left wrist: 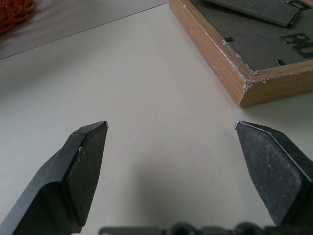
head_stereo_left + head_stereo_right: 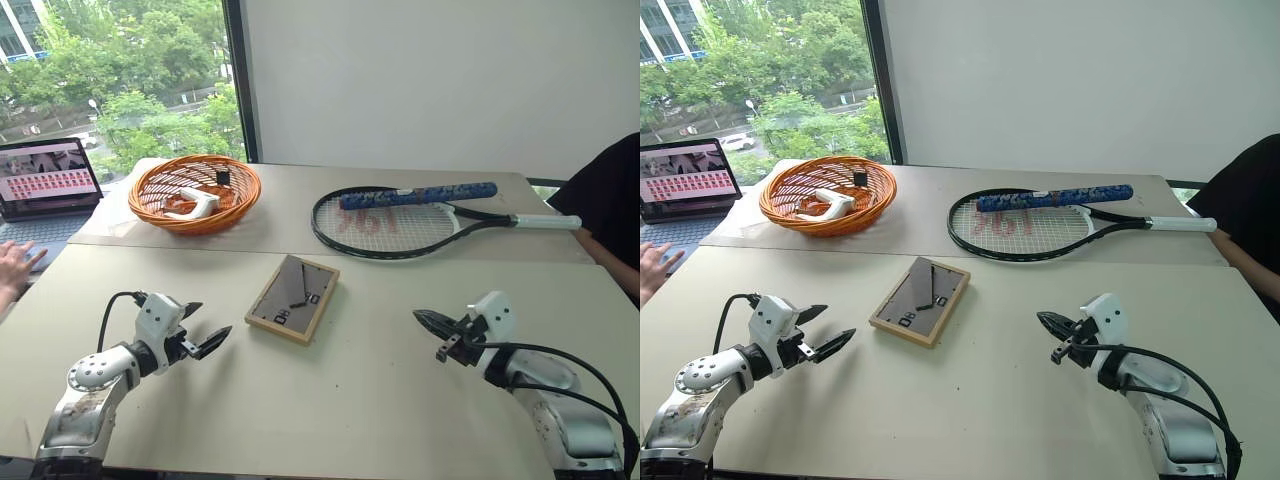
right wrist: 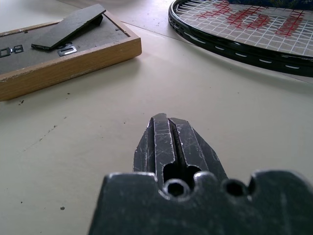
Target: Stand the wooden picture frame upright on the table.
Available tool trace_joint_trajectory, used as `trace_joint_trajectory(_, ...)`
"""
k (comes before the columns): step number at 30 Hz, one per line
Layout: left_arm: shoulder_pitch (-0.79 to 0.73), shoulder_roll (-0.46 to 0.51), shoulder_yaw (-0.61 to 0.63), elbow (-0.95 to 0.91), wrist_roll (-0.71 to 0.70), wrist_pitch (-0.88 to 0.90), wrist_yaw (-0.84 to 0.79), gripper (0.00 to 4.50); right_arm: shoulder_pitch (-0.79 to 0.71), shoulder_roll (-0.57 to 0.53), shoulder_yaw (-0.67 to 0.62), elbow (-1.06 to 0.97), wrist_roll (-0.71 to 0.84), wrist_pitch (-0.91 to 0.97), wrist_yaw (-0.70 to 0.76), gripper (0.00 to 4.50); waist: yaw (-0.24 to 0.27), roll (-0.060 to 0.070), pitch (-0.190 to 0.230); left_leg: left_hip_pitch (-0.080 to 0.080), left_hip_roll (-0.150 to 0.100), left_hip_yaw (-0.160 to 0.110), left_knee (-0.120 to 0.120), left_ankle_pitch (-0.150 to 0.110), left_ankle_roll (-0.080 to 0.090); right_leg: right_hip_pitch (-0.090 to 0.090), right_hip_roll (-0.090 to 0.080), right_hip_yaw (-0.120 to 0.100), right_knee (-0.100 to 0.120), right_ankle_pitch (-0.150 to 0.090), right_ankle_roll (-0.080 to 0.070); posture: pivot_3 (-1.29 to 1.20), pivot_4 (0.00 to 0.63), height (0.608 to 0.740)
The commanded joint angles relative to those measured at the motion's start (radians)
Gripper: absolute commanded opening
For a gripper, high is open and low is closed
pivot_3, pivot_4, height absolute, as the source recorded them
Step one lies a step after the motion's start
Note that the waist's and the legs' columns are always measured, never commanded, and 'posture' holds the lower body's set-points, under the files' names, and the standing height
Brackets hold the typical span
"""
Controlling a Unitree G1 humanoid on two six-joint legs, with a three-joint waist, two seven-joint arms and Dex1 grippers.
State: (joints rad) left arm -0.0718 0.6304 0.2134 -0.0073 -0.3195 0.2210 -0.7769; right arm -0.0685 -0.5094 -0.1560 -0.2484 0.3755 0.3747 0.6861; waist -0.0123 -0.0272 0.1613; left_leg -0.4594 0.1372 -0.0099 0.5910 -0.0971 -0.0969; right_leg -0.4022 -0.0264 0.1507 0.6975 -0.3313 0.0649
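The wooden picture frame point(image 2: 293, 298) is lying back-up on the bench point(image 2: 380, 390), untouched, between the left end effector point(image 2: 206, 335), gaping wide, and the right end effector point(image 2: 432, 325), pinching shut on nothing; lifting and standing are remaining

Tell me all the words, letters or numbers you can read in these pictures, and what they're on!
No text can be read for certain.
Tennis racket: a red mark on the strings, too blurred to read.
Laptop: rows of tiny pictures on its screen, too small to read.
Wooden picture frame: grey back with black clips, no words.
Orange basket: no label.
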Motion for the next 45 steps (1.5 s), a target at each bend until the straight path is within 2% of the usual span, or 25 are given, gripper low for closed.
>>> trace_joint_trajectory(1,-0.044,0.065,0.044,-0.029,-0.126,0.12,-0.09,4.5,-0.03,-0.054,0.002,-0.048,0.023,0.008,0.055,0.01,0.0,0.0,0.0,0.0,0.0,0.0,0.0,0.0,0.0,0.0,0.0,0.0,0.0,0.0,0.0,0.0,0.15,0.696)
trace_joint_trajectory(3,-0.096,0.129,0.094,-0.044,-0.243,0.226,-0.182,4.5,-0.082,-0.136,0.034,-0.08,0.045,0.048,0.148,0.01,-0.001,0.0,0.003,-0.001,0.0,0.0,0.0,0.0,0.0,-0.001,0.0,0.0,0.001,0.0,0.0,0.0,0.15,0.696)
trace_joint_trajectory(6,-0.135,0.167,0.103,-0.034,-0.292,0.281,-0.217,3.78,-0.129,-0.194,0.077,-0.091,0.064,0.097,0.203,0.0,-0.003,0.0,0.003,-0.001,0.0,0.0,0.0,0.001,0.0,-0.001,0.0,0.0,0.001,0.0,0.001,0.0,0.15,0.696)
trace_joint_trajectory(9,-0.176,0.189,0.07,-0.006,-0.251,0.263,-0.231,2.63,-0.203,-0.229,0.157,-0.079,0.031,0.132,0.234,0.0,-0.003,0.0,0.003,0.002,0.0,0.0,-0.001,0.001,0.0,0.001,0.0,0.0,-0.001,-0.001,0.001,0.0,0.15,0.696)
trace_joint_trajectory(10,-0.199,0.18,0.047,0.019,-0.228,0.247,-0.226,2.39,-0.243,-0.218,0.198,-0.047,-0.007,0.123,0.226,0.0,-0.003,0.0,0.003,0.001,0.0,0.0,-0.001,0.001,0.0,0.001,0.0,0.0,-0.002,-0.001,0.001,0.0,0.15,0.696)
trace_joint_trajectory(11,-0.226,0.167,0.017,0.049,-0.197,0.227,-0.217,1.89,-0.286,-0.196,0.238,-0.004,-0.038,0.124,0.213,0.0,-0.003,0.0,0.003,0.001,0.0,0.0,-0.001,0.0,0.001,0.001,0.0,0.0,-0.002,-0.001,0.001,0.0,0.15,0.696)
trace_joint_trajectory(13,-0.288,0.135,-0.068,0.116,-0.115,0.178,-0.202,1.29,-0.386,-0.14,0.327,0.118,-0.115,0.102,0.194,0.0,-0.002,0.0,0.003,0.001,0.0,0.0,0.0,0.0,0.001,0.0,0.0,0.0,-0.002,0.0,0.0,0.0,0.15,0.696)
trace_joint_trajectory(16,-0.368,0.084,-0.157,0.216,-0.021,0.123,-0.18,0.17,-0.512,-0.044,0.401,0.3,-0.196,0.054,0.165,0.0,-0.001,0.0,0.003,0.0,0.0,0.0,0.001,0.001,0.0,0.0,0.0,0.0,-0.002,0.001,0.002,0.0,0.15,0.696)
trace_joint_trajectory(17,-0.394,0.068,-0.178,0.253,0.006,0.103,-0.17,0.03,-0.55,-0.013,0.416,0.361,-0.214,0.038,0.16,0.0,-0.001,0.0,0.003,0.0,0.0,0.0,0.001,0.001,0.0,0.0,0.0,0.0,-0.002,0.002,0.001,0.0,0.15,0.696)
trace_joint_trajectory(20,-0.452,0.031,-0.227,0.35,0.078,0.037,-0.15,0.03,-0.633,0.052,0.466,0.534,-0.286,-0.021,0.151,0.0,0.003,0.0,0.003,-0.002,0.0,0.0,0.0,0.001,0.0,-0.001,0.001,0.0,-0.002,0.005,-0.004,0.0,0.15,0.696)
trace_joint_trajectory(25,-0.488,-0.029,-0.259,0.43,0.122,-0.013,-0.142,0.03,-0.718,0.155,0.459,0.751,-0.327,-0.12,0.114,0.0,0.006,0.0,0.003,-0.002,0.0,0.0,-0.002,0.001,0.0,-0.002,0.001,-0.001,-0.002,0.005,-0.005,0.0,0.15,0.696)
trace_joint_trajectory(30,-0.432,-0.117,-0.277,0.328,0.053,0.106,-0.193,0.03,-0.734,0.189,0.45,0.826,-0.351,-0.183,0.13,0.0,0.003,0.001,0.003,-0.001,0.0,0.0,0.0,0.001,0.0,-0.001,0.001,-0.001,0.002,0.005,-0.004,0.0,0.15,0.696)
trace_joint_trajectory(34,-0.374,-0.117,-0.282,0.245,0.05,0.161,-0.191,0.03,-0.704,0.178,0.453,0.789,-0.353,-0.176,0.165,0.0,0.001,0.001,0.003,0.0,0.0,0.0,0.0,0.002,-0.001,0.0,0.001,-0.001,0.003,0.005,-0.004,0.0,0.15,0.696)
trace_joint_trajectory(39,-0.291,-0.039,-0.235,0.2,0.047,0.189,-0.198,0.03,-0.561,0.105,0.485,0.53,-0.346,-0.034,0.239,0.0,0.001,0.002,0.002,0.0,0.0,0.0,-0.001,0.001,0.0,0.001,0.0,-0.001,0.002,0.004,-0.004,0.0,0.15,0.696)
trace_joint_trajectory(45,-0.214,-0.005,-0.221,0.108,-0.014,0.251,-0.233,0.03,-0.455,0.05,0.551,0.281,-0.375,0.103,0.259,0.0,-0.005,0.005,0.0,0.003,0.0,0.0,-0.001,0.001,0.0,0.002,0.001,-0.001,0.002,0.002,-0.003,0.0,0.15,0.696)
